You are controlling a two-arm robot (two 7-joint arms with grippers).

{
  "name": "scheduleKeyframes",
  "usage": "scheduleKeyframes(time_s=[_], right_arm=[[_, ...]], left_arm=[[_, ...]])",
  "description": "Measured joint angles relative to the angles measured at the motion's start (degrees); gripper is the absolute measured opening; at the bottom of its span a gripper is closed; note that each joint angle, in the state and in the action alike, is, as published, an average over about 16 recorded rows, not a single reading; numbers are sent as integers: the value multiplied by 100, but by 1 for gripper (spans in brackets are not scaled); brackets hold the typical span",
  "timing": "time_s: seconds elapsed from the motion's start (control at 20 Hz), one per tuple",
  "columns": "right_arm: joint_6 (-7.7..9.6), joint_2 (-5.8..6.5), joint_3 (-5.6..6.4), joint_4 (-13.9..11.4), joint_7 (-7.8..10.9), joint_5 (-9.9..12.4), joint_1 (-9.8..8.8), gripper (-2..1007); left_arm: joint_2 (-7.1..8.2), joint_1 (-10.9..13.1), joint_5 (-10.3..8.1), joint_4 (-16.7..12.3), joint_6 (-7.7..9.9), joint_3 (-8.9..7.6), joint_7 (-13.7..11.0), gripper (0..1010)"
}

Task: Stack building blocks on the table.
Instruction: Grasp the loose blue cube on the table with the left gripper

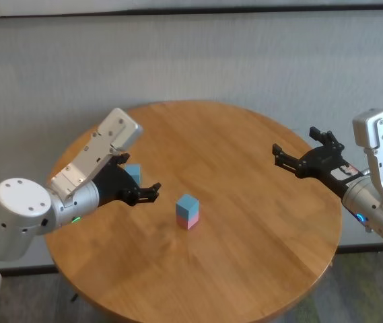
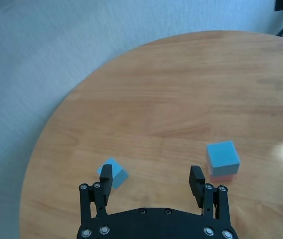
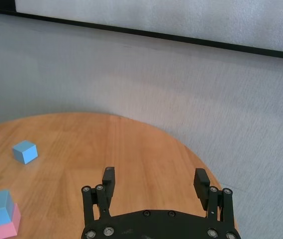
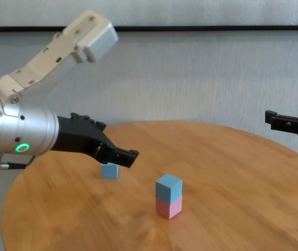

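Note:
On the round wood table, a light blue cube sits on top of a pale pink cube near the middle; the stack also shows in the chest view. The second light blue cube lies alone toward the table's left side. My left gripper is open and empty, held well above the table, close beside this loose cube. My right gripper is open and empty, hovering above the table's right edge, far from the cubes.
A pale wall stands close behind the table. Grey floor shows below the table's rim. Nothing else stands on the tabletop.

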Motion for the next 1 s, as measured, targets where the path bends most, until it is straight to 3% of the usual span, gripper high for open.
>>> scheduleKeyframes(time_s=[0.6, 1.0], right_arm=[[-18, 1, -24, 38, 5, -16, 24, 1000], [-23, 1, -30, 49, 6, -21, 30, 1000]], left_arm=[[-350, 47, -158, 325, 589, -507, 329, 1001], [-625, -254, -36, 841, 913, -529, 400, 1001]])
